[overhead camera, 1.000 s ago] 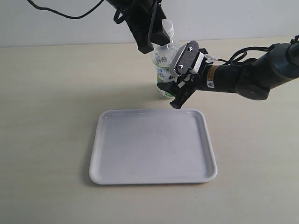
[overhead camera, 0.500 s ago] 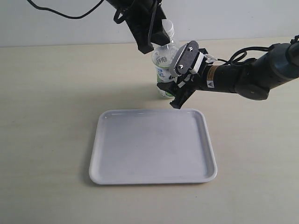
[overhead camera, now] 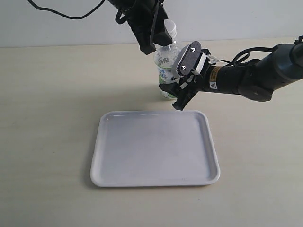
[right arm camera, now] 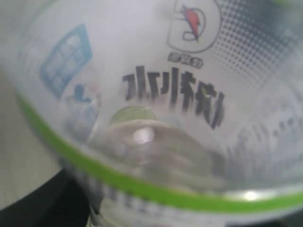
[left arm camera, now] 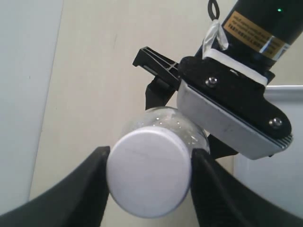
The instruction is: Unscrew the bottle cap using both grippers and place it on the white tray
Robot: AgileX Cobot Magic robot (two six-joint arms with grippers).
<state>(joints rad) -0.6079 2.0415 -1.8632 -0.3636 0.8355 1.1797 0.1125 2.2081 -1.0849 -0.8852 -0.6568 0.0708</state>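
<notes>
**Both hands on the bottle; cap on the neck, held by your left hand.**

Your left hand (left arm camera: 149, 185) has its two dark fingers (left arm camera: 90, 189) pressed against opposite sides of the bottle cap (left arm camera: 149, 177). The cap sits on the neck of the bottle (overhead camera: 163, 64), directly between them. Your right hand (overhead camera: 176, 80) is closed on the bottle's body, lower than the left hand, with the grey-white plate on one side and the dark finger on the other. Its wrist view shows the label close up and blurred. The bottle stands upright on the surface (overhead camera: 57, 94). The white tray (overhead camera: 142, 151) lies flat just beside the right hand's lower fingertip, apart from the bottle.
</notes>
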